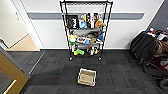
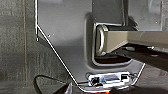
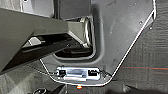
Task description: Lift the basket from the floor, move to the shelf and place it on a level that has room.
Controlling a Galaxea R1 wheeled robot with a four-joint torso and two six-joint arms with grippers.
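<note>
The cream-white basket [image 1: 86,77] sits on the dark carpet floor [image 1: 120,72] in the lower middle of the head view, with its open top showing. Straight beyond it, against the white wall, stands the black wire shelf [image 1: 86,30] on small wheels. Its lower tiers are crowded with boxes, bottles and bright goods. The top level [image 1: 86,3] looks bare. A strip of carpet separates the basket from the shelf's feet. Both wrist views look down on my own grey body, with carpet [image 2: 15,50] [image 3: 150,45] around it.
A yellow-brown door edge [image 1: 10,72] juts in at the lower left, with a doorway to tan wooden flooring [image 1: 23,45] behind it. On the right stands a chair draped with dark clothing [image 1: 146,48]. Open carpet lies on both sides of the basket.
</note>
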